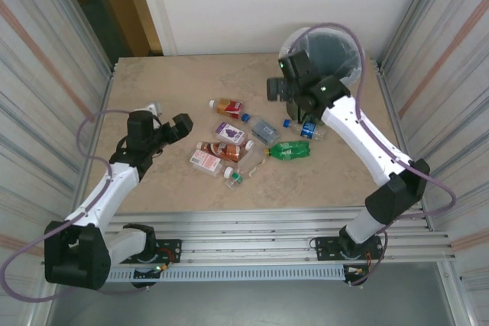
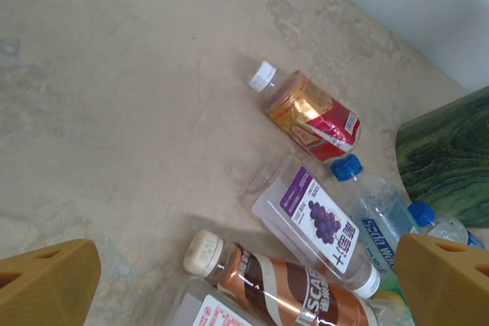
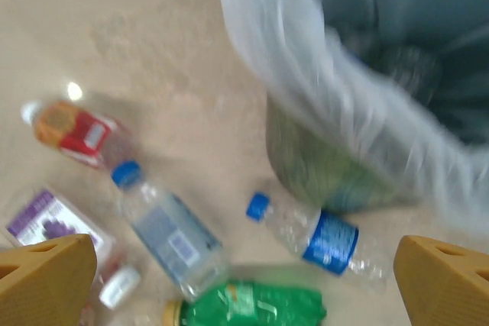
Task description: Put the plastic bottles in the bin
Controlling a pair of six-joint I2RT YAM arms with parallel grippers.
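Spread wide, the left gripper (image 2: 244, 286) hangs over the left side of the tabletop (image 1: 145, 82), a matt beige surface mottled like stone; its blunt tan wedge fingers hold nothing. The plastic bottles lie on their sides in a loose cluster around the middle. Nearest the front edge is a small clear bottle (image 1: 235, 177) with a green cap. Behind it come a flat-sided bottle with a red-and-white label (image 1: 205, 161), a brown coffee bottle (image 1: 223, 150) with a cream cap, and a glossy green bottle (image 1: 290, 150). Farther back lie a square clear bottle with a purple grape label (image 1: 229, 132), a ribbed clear bottle with a blue cap (image 1: 263, 129) and an amber bottle with a red label (image 1: 228, 106). A crinkled blue-labelled bottle (image 3: 328, 238) rests just beside the foot of the bin. The right gripper (image 3: 244, 280), fingers equally far apart and empty, hovers near it. The bin (image 2: 443, 150), round with a marbled dark-green wall and a thin translucent bag over its rim, stands at the far right corner.
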